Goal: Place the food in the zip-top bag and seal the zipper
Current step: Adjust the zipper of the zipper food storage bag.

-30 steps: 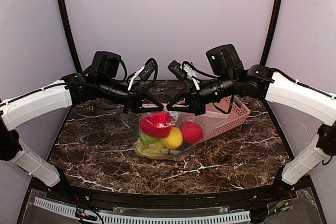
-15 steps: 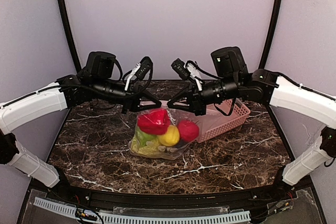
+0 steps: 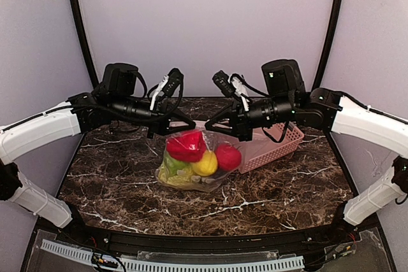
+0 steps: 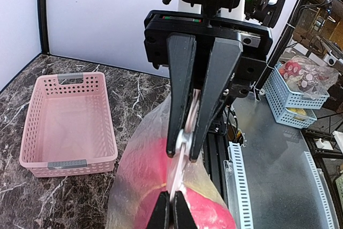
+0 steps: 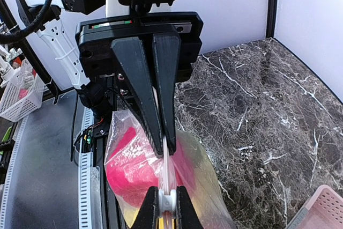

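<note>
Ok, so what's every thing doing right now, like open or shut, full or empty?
left gripper, shut on the zip-top bag's top edge.
right gripper, shut on that same edge.
zip-top bag, full, held up by its top.
food, inside the bag.
zipper, pinched by both grippers; can't tell if it's sealed.
pink basket, empty, upright.

Bright toy colours on dark marble.
The clear bag point(image 3: 220, 139) showed a red pepper point(image 3: 186, 146), a yellow piece point(image 3: 205, 164), a red ball point(image 3: 228, 157) and yellow-green leaves point(image 3: 172, 169); the basket point(image 3: 282, 142) was pink lattice, the worktop point(image 3: 115, 176) dark brown, white-veined.
</note>
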Tool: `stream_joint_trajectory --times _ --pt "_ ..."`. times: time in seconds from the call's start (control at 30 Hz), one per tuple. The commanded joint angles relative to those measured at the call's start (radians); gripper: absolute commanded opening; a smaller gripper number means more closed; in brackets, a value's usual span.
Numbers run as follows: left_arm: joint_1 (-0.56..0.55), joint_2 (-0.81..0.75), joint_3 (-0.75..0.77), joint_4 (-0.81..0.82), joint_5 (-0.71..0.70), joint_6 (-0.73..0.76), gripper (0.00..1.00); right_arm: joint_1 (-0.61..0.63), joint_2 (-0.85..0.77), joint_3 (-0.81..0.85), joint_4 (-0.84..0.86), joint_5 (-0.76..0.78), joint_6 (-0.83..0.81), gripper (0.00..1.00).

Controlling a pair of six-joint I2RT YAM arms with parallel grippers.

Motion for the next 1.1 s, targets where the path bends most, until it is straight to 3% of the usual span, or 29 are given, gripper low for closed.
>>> stream_joint_trajectory --times 0.0,1.07 --pt "0.144 -0.098 -0.028 -0.141 -0.148 0.019 0.01 -0.068 -0.137 -0.019 -0.277 0.021 0.004 0.00" --pt "0.169 -0.130 -0.056 -0.189 -0.271 0.090 0.01 -0.077 -0.172 -0.025 -0.398 -0.056 -0.014 0.00"
